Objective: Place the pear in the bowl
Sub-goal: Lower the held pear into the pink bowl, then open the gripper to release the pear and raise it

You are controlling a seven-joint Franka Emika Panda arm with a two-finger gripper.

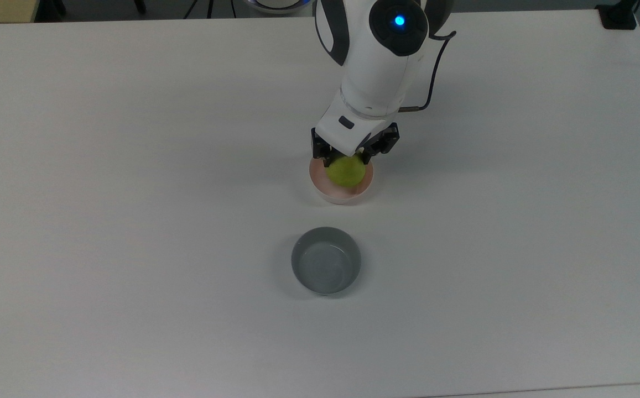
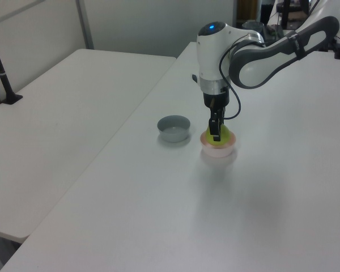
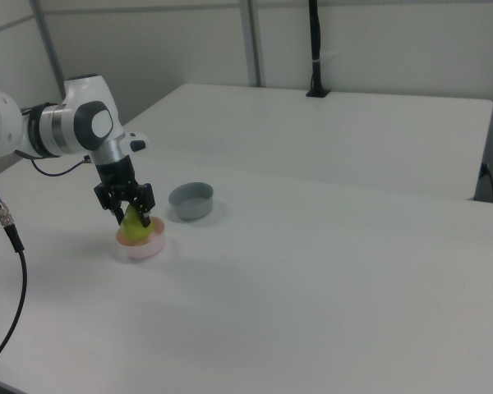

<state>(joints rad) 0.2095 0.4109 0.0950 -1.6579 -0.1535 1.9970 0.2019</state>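
A broad white table (image 1: 131,166) carries everything, and a second white table (image 2: 56,113) stands beside it on the left view's left. In the right view another white table (image 3: 329,131) lies behind, with a black post (image 3: 315,49) rising from its far edge at about 12 o'clock.

The white Franka arm (image 1: 380,61) reaches in from 12 o'clock in the top view, a blue light glowing on its upper joint, and a black cable (image 1: 433,72) loops off its side toward 3 o'clock. In the right view a longer black cable (image 3: 12,246) hangs down at 9 o'clock.

The grey bowl (image 1: 326,260) sits upright on the table, at 6 o'clock from the pink one in the top view and apart from it; in the left view the grey bowl (image 2: 174,128) lies at 9 o'clock of the pink one.

The pale pink bowl (image 1: 342,193) stands directly under the wrist. In the left view the pink bowl (image 2: 218,150) shows its near wall, and in the right view the pink bowl (image 3: 141,245) sits at 8 o'clock of the grey bowl (image 3: 191,200).

The gripper (image 1: 346,163) points straight down over the pink bowl, its black fingers (image 3: 146,215) clamped on either side of the pear (image 1: 345,171). The yellow-green pear is within the rim of the pink bowl as seen from the top view; whether its underside touches the bowl floor I cannot tell. In the left view the pear (image 2: 225,136) rises above the rim beside the gripper (image 2: 215,136); in the right view the pear (image 3: 133,227) sits between the fingers of the gripper (image 3: 133,220).
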